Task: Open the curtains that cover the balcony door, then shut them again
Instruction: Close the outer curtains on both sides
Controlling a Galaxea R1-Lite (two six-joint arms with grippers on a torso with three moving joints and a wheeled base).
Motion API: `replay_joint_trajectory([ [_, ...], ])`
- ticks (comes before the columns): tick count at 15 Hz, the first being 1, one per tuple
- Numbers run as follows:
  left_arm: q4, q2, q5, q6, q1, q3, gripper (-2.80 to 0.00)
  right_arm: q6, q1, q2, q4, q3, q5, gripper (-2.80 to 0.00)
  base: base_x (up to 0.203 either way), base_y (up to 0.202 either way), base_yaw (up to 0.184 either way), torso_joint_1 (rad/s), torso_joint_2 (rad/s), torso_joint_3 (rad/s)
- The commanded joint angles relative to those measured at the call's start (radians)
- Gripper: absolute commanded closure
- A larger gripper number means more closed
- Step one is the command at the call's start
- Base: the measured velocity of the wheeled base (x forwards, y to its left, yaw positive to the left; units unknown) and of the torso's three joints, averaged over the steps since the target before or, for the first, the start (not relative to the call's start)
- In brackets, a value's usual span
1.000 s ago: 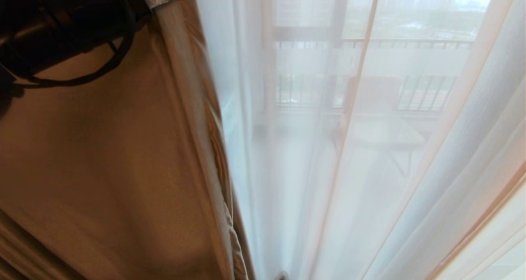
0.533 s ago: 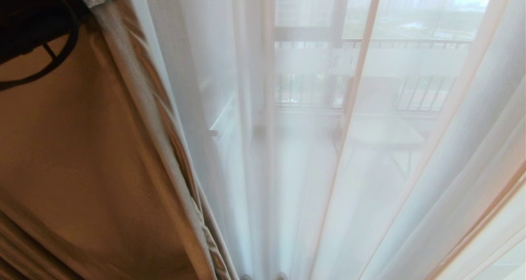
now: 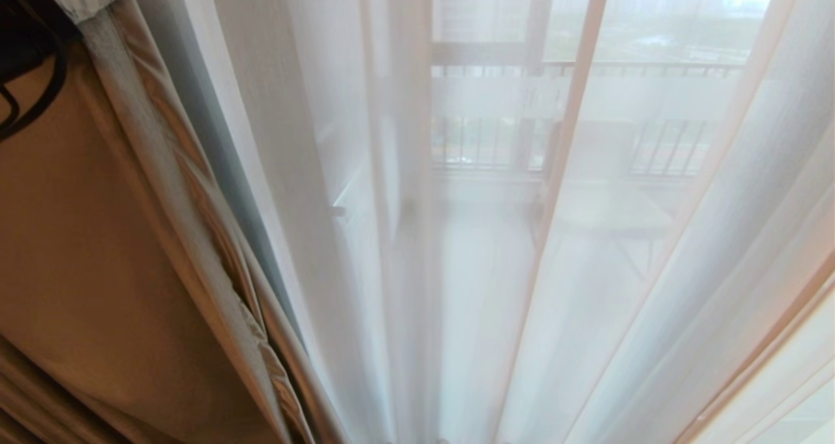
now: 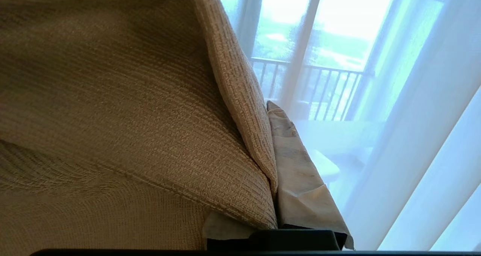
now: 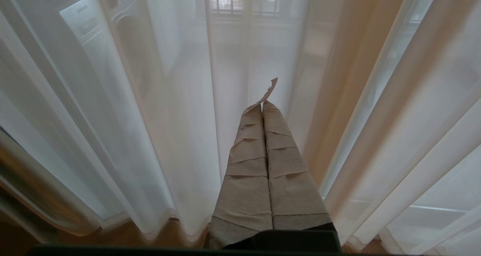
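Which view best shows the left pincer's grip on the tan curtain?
Left wrist view: the tan curtain drapes over the shut left pincer at its edge. Head view shows a broad stretch of that curtain; right wrist view shows sheers.

Strong daylight from behind the sheer white curtains (image 3: 496,248), backlighting every view. Near-overexposed sky at top of head and left wrist views. Tan curtain (image 3: 85,248) dim by contrast, shaded in its folds. Balcony railing (image 3: 665,147) softened and hazy through the sheer cloth. Straight lines splayed outward toward head view edges.
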Motion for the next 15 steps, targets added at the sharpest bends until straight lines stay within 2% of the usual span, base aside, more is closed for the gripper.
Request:
replay_joint_trajectory([
  [1, -0.006, 0.004, -0.002, -0.001, 0.016, 0.004, 0.00, -0.001, 0.000, 0.000, 0.000, 0.001, 0.000, 0.00, 0.000, 0.000, 0.000, 0.000, 0.00, 0.000],
  [2, -0.006, 0.007, -0.002, 0.000, 0.018, 0.006, -2.80, -0.001, 0.000, 0.001, 0.000, -0.001, 0.000, 0.00, 0.000, 0.000, 0.000, 0.000, 0.00, 0.000],
  [9, -0.007, -0.023, -0.001, -0.001, 0.059, 0.069, -2.80, -0.001, 0.000, 0.000, 0.000, 0.001, 0.000, 0.00, 0.000, 0.000, 0.000, 0.000, 0.00, 0.000],
  [15, -0.007, -0.171, 0.002, -0.004, 0.102, 0.240, -2.80, -0.001, 0.000, 0.001, 0.000, 0.000, 0.000, 0.00, 0.000, 0.000, 0.000, 0.000, 0.00, 0.000],
])
